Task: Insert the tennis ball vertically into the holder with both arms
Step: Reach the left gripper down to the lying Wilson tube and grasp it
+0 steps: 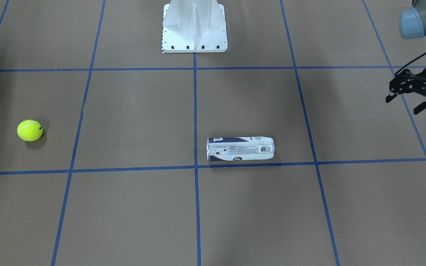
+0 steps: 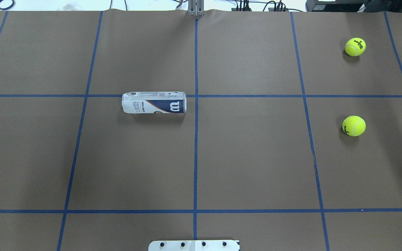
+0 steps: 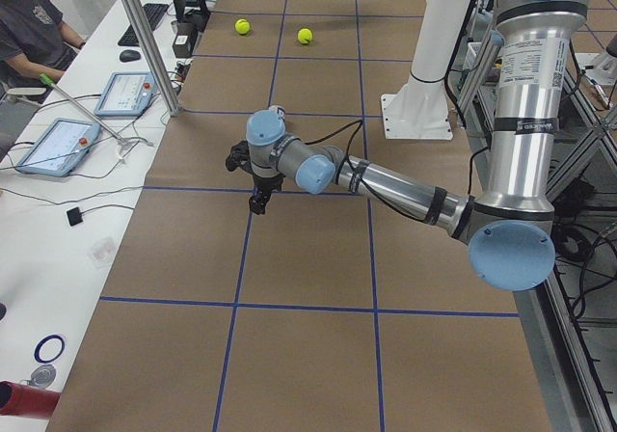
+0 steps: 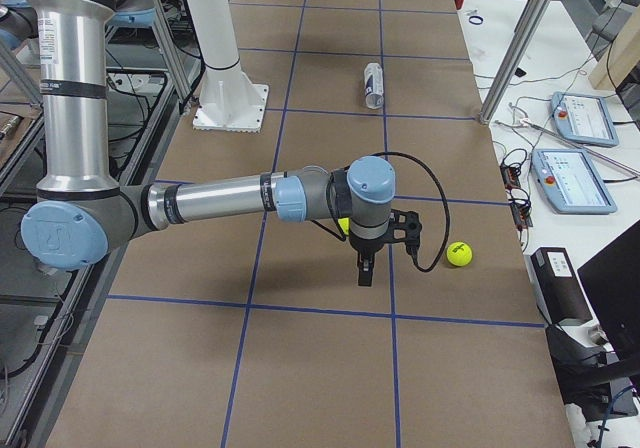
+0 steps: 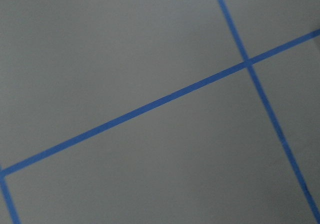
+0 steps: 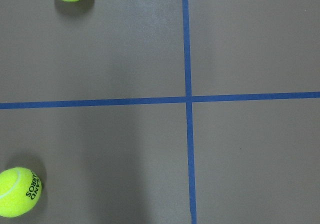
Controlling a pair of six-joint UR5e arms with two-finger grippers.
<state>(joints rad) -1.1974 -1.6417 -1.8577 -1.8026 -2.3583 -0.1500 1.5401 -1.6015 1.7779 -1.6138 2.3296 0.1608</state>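
Clear tennis-ball tube (image 2: 154, 103) lies on its side on the desk (image 2: 257, 157).
It sits just left of the centre tape line (image 2: 195, 157), well apart from the near tennis ball (image 2: 354, 126) and the far tennis ball (image 2: 355, 46). The left gripper (image 1: 402, 106) hovers with its fingers spread and empty. I cannot tell the state of the right gripper (image 4: 364, 268) fingers.

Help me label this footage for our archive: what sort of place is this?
Probably a robotics lab or test cell: a left arm and a right arm reach over a table gridded with blue tape, with operator touch panels alongside.
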